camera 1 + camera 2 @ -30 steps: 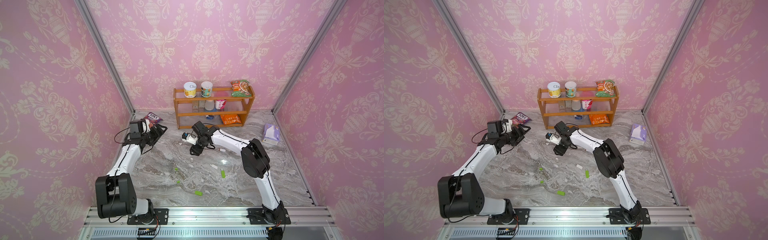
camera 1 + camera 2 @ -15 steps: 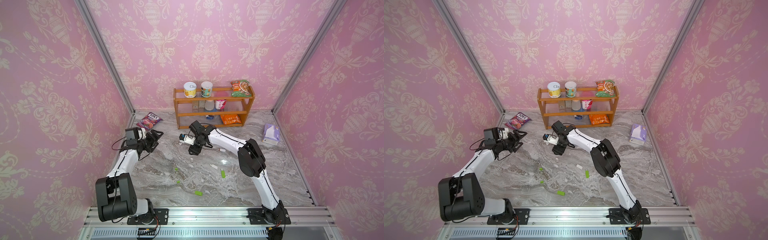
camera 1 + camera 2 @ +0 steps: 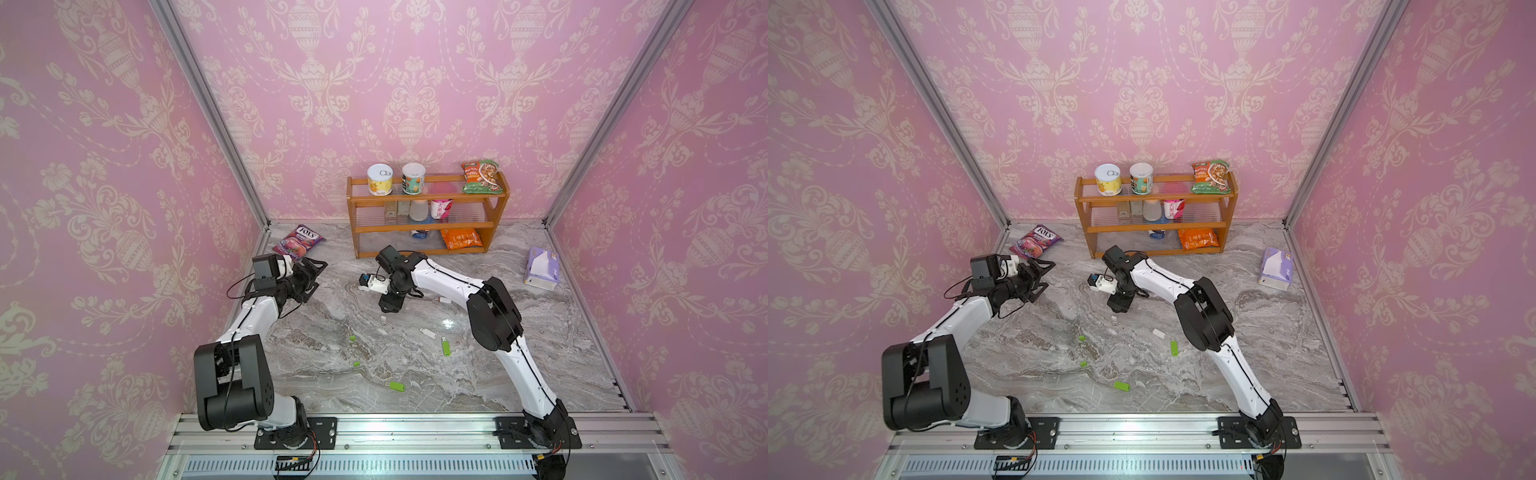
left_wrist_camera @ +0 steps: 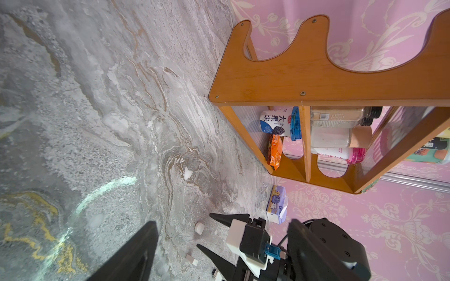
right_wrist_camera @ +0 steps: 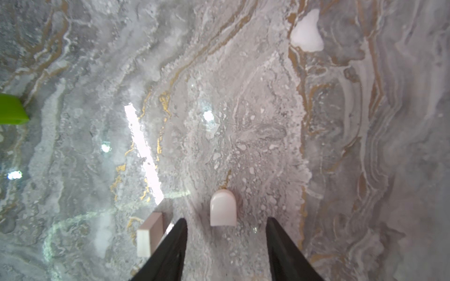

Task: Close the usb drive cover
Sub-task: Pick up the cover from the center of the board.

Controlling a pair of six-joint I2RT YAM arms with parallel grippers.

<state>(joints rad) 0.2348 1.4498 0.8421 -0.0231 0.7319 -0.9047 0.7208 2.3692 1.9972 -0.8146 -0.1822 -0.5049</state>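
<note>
Beside white cap, white block

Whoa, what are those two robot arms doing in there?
The right gripper points down at the marble table, its open fingers lined up with a small white cap that it has not yet gripped. The left gripper hangs open and empty near the FOX'S candy bag. Green USB drives and loose green caps lie scattered on the table.

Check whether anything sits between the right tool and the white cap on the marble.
Nothing visible does. The white cap lies on bare marble just ahead of the open right tool; a white block sits outside its fingers.
</note>
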